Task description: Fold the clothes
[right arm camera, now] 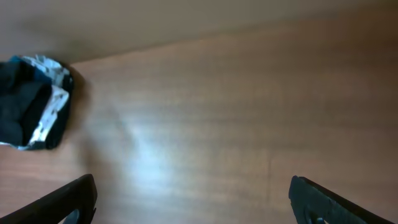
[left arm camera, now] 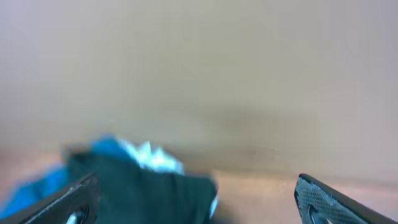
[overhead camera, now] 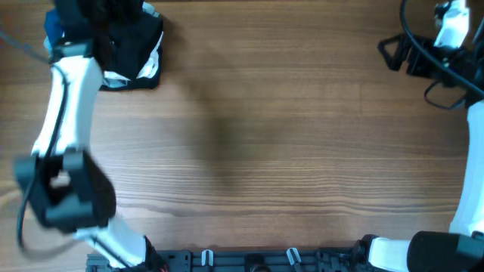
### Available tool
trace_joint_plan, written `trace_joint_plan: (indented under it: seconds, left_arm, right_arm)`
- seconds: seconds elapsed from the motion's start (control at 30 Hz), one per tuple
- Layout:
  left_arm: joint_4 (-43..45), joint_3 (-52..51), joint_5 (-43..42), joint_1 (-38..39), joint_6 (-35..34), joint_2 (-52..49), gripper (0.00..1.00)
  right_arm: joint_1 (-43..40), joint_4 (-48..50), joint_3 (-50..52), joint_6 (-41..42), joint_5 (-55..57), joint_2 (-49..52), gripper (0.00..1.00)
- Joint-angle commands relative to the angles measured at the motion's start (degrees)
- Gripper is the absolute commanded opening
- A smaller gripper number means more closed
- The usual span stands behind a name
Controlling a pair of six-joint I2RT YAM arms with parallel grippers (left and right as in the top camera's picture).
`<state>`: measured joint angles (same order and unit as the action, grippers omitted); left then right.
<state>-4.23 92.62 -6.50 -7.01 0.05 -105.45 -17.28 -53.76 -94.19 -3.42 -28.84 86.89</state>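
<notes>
The black garment (overhead camera: pixel 141 38) lies bunched in a pile at the table's far left corner. It also shows in the left wrist view (left arm camera: pixel 155 196) and, far off at the left, in the right wrist view (right arm camera: pixel 18 106). My left gripper (left arm camera: pixel 196 202) is open high above the table, with the black cloth beyond its left finger and nothing gripped. In the overhead view the left gripper (overhead camera: pixel 106 15) is over the pile and mostly hidden. My right gripper (right arm camera: pixel 193 199) is open and empty, far away at the back right (overhead camera: pixel 389 53).
White striped cloth (overhead camera: pixel 151 69) peeks out under the black garment, and blue clothing (overhead camera: pixel 53 26) lies behind it; both show in the left wrist view (left arm camera: pixel 149 155) (left arm camera: pixel 37 183). The wooden table (overhead camera: pixel 265 136) spreads between the arms. A fixture runs along the front edge (overhead camera: pixel 249 261).
</notes>
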Motion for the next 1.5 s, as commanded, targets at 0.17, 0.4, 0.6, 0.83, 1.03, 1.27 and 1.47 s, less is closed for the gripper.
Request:
trace_joint_plan:
  seconds: [0.17,0.4,0.6,0.83,1.03,1.27,1.47]
  left_arm:
    - [0.0,0.2,-1.4,0.0,-0.9,9.1,1.0]
    - [-10.7,0.2,-1.4,0.0,-1.0,9.1,1.0]
    - [-25.6,0.2,-1.4,0.0,-0.9,9.1,1.0]
    - [-34.7,0.2,-1.4,0.0,-0.9,9.1,1.0]
    - [-34.6,0.2,-1.4,0.0,-1.0,9.1,1.0]
    - [-34.7,0.2,-1.4,0.0,-0.9,9.1,1.0]
    - [-34.7,0.2,-1.4,0.0,-0.9,9.1,1.0]
  right_arm:
    - [1.4,-4.7,-4.5,-5.8,-1.2,-11.0,1.0]
    - [5.9,-9.9,-4.7,-6.6,-0.1,-27.2,1.0]
    - [5.9,-18.3,-4.7,-10.2,3.0,-38.6,1.0]
    - [5.9,-18.3,-2.1,-15.8,2.2,-42.0,1.0]
    - [10.0,13.9,28.6,-6.7,2.6,-54.8,1.0]
    - [18.8,42.8,69.7,2.1,11.3,-73.9,1.0]
    - [19.3,50.9,87.4,2.1,13.0,-83.7,1.0]
